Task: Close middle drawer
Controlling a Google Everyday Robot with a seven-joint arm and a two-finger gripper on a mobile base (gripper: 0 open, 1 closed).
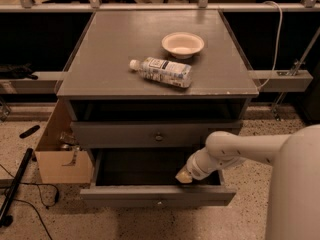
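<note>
Camera view: grey desk at centre. A white arm enters from the near right. The middle drawer stands pulled out at the desk's near foot, below the shut upper drawer. A box sits on the floor at left. On the desktop a bottle lies on its side, with a bowl beyond it. The gripper points into the middle drawer's right part, just behind its front panel; whether it is parted or closed cannot be told.

No legible text, brand or number showing anywhere. Clear plastic bottle lying on grey wooden cabinet top, wearing white label with dark print, unreadable. Pale two-finger gripper reaching inside open wide grey middle drawer, right of centre.
</note>
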